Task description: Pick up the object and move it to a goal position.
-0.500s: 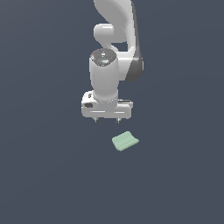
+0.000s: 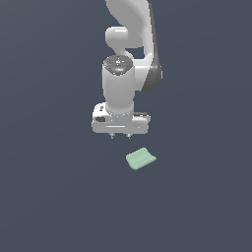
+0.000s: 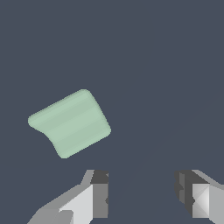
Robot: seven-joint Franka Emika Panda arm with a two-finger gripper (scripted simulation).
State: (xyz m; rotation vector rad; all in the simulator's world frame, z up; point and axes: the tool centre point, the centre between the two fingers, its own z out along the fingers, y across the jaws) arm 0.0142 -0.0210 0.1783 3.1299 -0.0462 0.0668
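Pincer (image 2: pixel 120 136) is hanging w/ jaws parted and gripping nothing; the wrist view is showing both fingertips (image 3: pixel 99 192) w/ a clear gap between them and only bare surface (image 2: pixel 49 197) in that gap. It is sitting above the surface, not touching it, pointing straight down. The object (image 2: pixel 141 159), a pale mint-green flat block, is lying flat on the surface, near the pincer but off to the exterior view's right and toward the cam, not under the fingers. In the wrist view the object (image 3: pixel 70 123) is sitting skewed vs the jaw line, so its edges aren't lining up w/ the fingers. Risks, as I'm judging them: if the arm is dropping from here w/o shifting over, the fingers are closing on nothing, or one tip is landing on the block and shoving or tipping it. If the wrist isn't rotating to match the skew, the pads are catching corners, and the block is twisting out. It's thin and low, so stopping too high means a weak pinch on the rounded top edge and a slip during the lift; going too deep means jamming the tips into the surface. Goal spot isn't visible in either view.
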